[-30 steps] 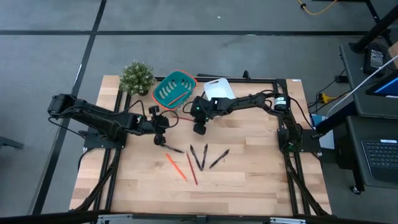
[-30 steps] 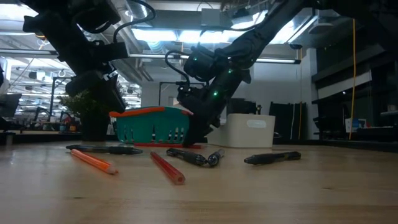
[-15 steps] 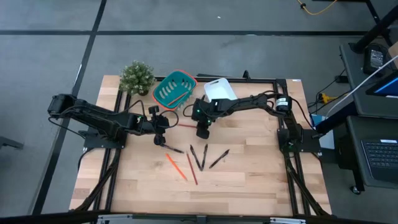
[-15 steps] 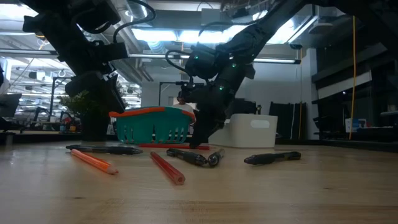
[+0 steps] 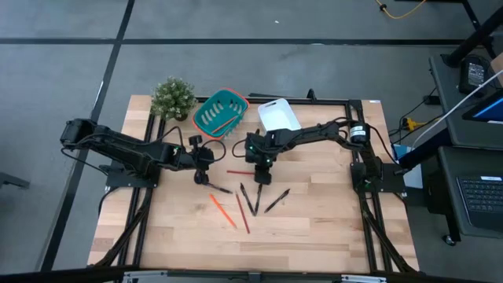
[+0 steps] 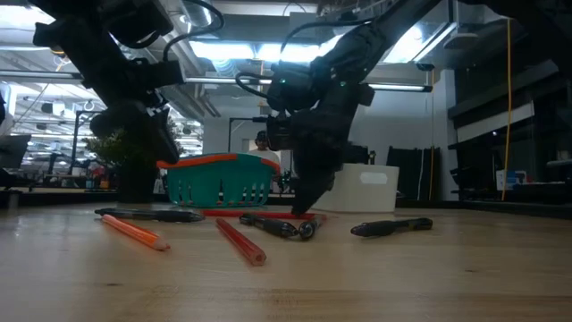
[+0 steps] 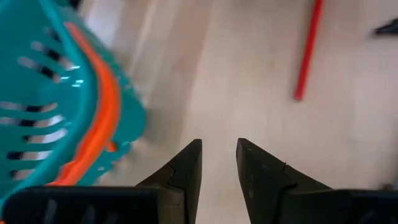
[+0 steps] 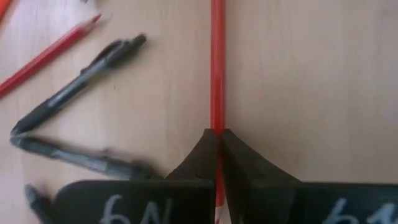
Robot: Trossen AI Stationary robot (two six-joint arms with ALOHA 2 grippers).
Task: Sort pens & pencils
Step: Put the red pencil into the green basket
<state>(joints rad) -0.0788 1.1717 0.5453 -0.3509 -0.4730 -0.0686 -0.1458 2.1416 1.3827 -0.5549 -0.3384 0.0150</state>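
Observation:
My right gripper [image 5: 262, 174] is shut on a red pencil [image 5: 238, 170] just on the far side of the loose sticks, and it also shows in the right wrist view [image 8: 217, 134]. Several black pens [image 5: 251, 196] lie fanned on the table near it, with one more pen [image 5: 220, 189] to their left. An orange pencil [image 5: 222, 210] and another red pencil [image 5: 243, 218] lie flat nearer the front. My left gripper [image 5: 203, 169] is open and empty beside the teal basket [image 5: 220, 112], and its fingers stand slightly apart in the left wrist view [image 7: 217, 152]. My right gripper pinches the red pencil between its two fingers near the pencil's right end [image 8: 217, 121]. The fingers come from above, slanting down. The pencil lies level and runs from the fingers toward the table's left, low at the table top [image 6: 264, 215]; whether it touches the wood I cannot tell.
The teal basket with an orange rim stands at the back, with a white container [image 5: 277, 114] to its right and a small plant [image 5: 173, 97] to its left. Bare wood lies toward the front and right [image 5: 330, 228].
My right gripper has gone from beside the basket toward the table's near edge and a little right, staying shut. The red pencil has come with it, staying level, and now lies just on the far side of the pens.

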